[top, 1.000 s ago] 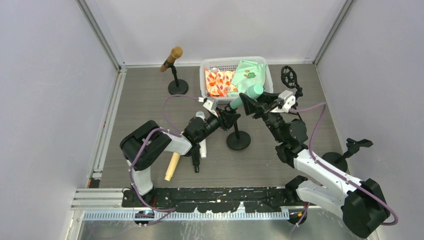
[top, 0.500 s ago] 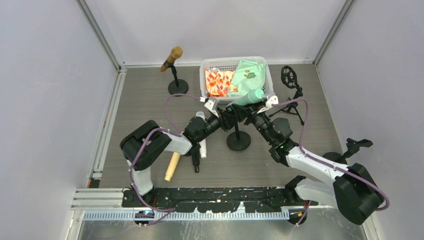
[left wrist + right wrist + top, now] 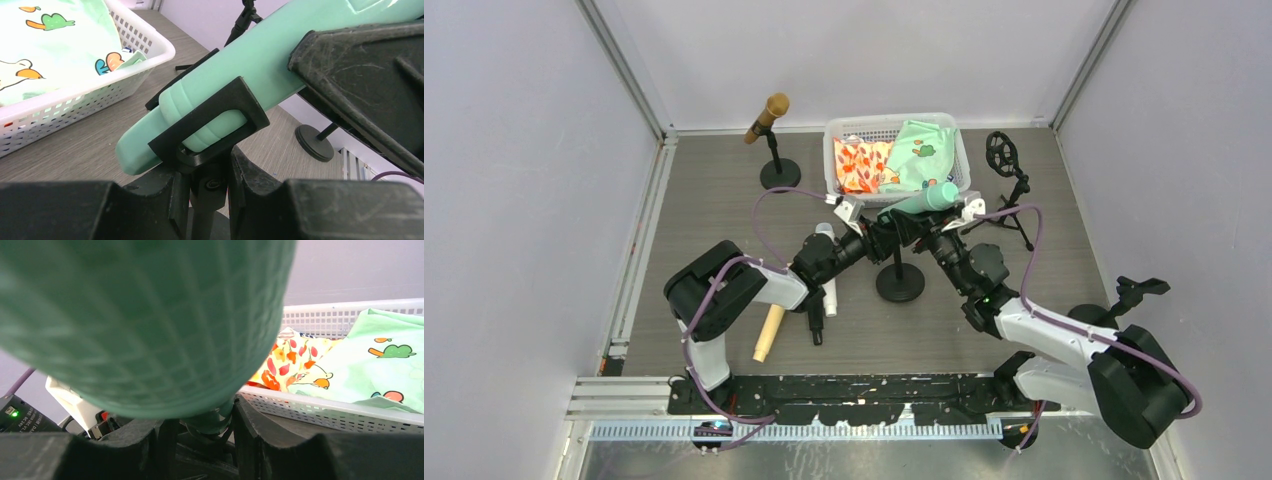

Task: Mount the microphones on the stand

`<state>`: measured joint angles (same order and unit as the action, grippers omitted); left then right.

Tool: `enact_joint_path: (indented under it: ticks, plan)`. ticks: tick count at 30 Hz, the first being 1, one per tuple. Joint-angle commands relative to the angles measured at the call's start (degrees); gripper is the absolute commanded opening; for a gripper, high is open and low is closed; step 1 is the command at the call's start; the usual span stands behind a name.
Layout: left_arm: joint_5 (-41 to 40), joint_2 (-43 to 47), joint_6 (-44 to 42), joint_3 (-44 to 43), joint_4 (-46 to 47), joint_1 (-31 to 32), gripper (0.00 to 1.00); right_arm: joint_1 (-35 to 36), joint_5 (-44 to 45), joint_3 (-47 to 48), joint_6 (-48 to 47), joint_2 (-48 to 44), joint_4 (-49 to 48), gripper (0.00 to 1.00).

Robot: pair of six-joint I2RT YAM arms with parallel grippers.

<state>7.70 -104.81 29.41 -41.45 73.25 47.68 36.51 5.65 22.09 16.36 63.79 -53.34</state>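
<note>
This looks like the seating step for the mint green microphone (image 3: 921, 201). The right tool (image 3: 921, 224) is clamped round its body just below the head, and the tail end is poked through the black clip (image 3: 210, 132) on top of the centre stand (image 3: 900, 281). The left tool (image 3: 206, 189) sits right under that clip, pinched shut on the stand's neck to brace it, so the mic passes just above its fingers and slopes up toward the right tool. From the left wrist view the fatter section looks wedged in the clip's loop, with the slimmer tail sticking out on the side away from the right tool. I'd call it most of the way in, but I can't tell if it's fully snug. Next move, I reckon, is a little more push along the mic's axis while the left tool steadies the neck, then a gentle release, since the head end overhangs and could tip things. The mic is smooth mint plastic with a stepped body and a grid-textured rounded head. The brown-gold microphone (image 3: 769, 113) already sits on its own stand, well off beyond the left tool. The white microphone (image 3: 830, 295), black microphone (image 3: 816, 325) and pale yellow microphone (image 3: 768, 333) lie on the surface under the left arm.
</note>
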Motion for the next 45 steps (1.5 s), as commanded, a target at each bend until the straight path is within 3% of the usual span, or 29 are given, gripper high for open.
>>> enact_joint_path:
  ticks: [1,8,16,24,33,39,45]
  plan:
    - [3.97,3.81,-1.81,-3.07,8.84,1.45,0.0,1.59,-2.7,-0.82,1.35,1.78,14.37,0.02]
    - [-0.03,3.85,-2.5,-1.01,8.83,1.19,0.0,1.57,0.49,-0.18,0.6,-8.48,15.77,0.49]
    - [-1.2,3.62,-5.68,0.84,7.95,0.54,0.0,1.54,1.95,7.54,-2.34,-25.38,34.15,0.69]
    - [3.16,4.25,-9.45,0.87,7.78,-0.84,0.0,1.54,6.16,21.07,0.76,-30.4,63.51,0.7]
    - [10.31,4.71,-10.85,1.1,7.78,-2.91,0.0,1.45,3.14,41.19,5.23,-20.25,90.07,0.7]
    - [11.49,4.71,-11.17,1.62,7.78,-3.12,0.0,0.19,-2.23,49.75,7.4,-13.37,97.54,0.7]
    - [11.7,5.01,-11.69,2.31,7.78,-3.12,0.0,-2.34,-8.13,51.89,8.67,-9.89,99.68,0.69]
